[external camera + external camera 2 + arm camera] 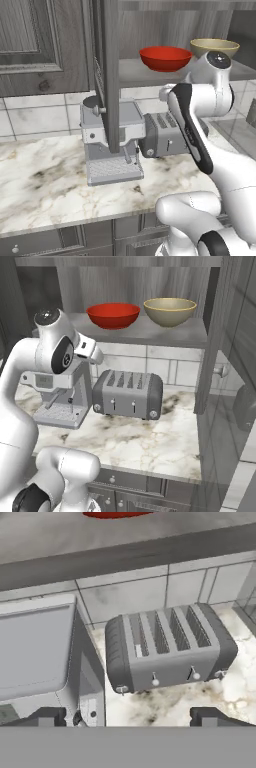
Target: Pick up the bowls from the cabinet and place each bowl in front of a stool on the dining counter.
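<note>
Two bowls sit side by side on the grey shelf of the open cabinet. The glossy red bowl is on the left, and the tan-olive bowl on the right. My gripper is open, with nothing between its dark fingertips. It hangs below the shelf's front edge, over the worktop, and looks down at the toaster. In the hand view, a sliver of the red bowl shows at the top edge. The stool and the dining counter are out of view.
A grey four-slot toaster and a grey coffee machine stand on the marble worktop under the shelf. Open cabinet doors stick out on both sides of the shelf.
</note>
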